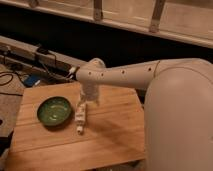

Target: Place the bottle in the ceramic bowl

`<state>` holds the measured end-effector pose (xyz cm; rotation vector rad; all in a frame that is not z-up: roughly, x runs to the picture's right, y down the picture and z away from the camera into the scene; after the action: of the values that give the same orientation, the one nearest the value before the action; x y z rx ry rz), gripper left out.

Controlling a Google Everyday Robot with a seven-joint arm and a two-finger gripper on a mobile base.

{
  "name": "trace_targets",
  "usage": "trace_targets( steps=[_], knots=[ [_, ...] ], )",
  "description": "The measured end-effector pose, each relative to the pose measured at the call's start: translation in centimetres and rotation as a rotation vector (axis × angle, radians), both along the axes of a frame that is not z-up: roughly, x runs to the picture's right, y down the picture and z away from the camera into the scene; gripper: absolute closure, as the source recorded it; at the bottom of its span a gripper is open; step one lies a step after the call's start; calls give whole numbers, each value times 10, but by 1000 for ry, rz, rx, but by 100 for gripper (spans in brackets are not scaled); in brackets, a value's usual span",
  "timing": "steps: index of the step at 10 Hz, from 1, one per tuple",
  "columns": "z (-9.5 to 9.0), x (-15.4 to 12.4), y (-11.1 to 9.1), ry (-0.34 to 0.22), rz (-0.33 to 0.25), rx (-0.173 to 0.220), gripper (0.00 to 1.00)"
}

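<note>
Pincer [85,105] at 12 o'clock of one bottle [80,120], not holding it; one ceramic bowl [54,110] at its 9 o'clock on surface [117,137].

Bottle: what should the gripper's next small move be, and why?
Probably a descent to settle on the bottle for a grasp. The bottle lies on the wooden table beside the ceramic bowl, not in it, and the bowl is empty. The gripper hangs well above the table. It has no hold on the bottle.
</note>
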<state>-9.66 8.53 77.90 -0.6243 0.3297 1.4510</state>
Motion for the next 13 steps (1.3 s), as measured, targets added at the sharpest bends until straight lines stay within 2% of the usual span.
trace_targets(
  steps=[2, 4, 5, 8, 9, 13],
  knots=[
    [2, 2, -1, -5, -22, -3, 35],
    [18, -12, 1, -49, -81, -6, 35],
    [34, -9, 4, -78, -104, -26, 35],
    [56, -6, 12, -129, -93, -56, 35],
    [63, 3, 17, -129, -83, -68, 35],
    [68, -1, 25, -152, -86, -84, 35]
  ],
)
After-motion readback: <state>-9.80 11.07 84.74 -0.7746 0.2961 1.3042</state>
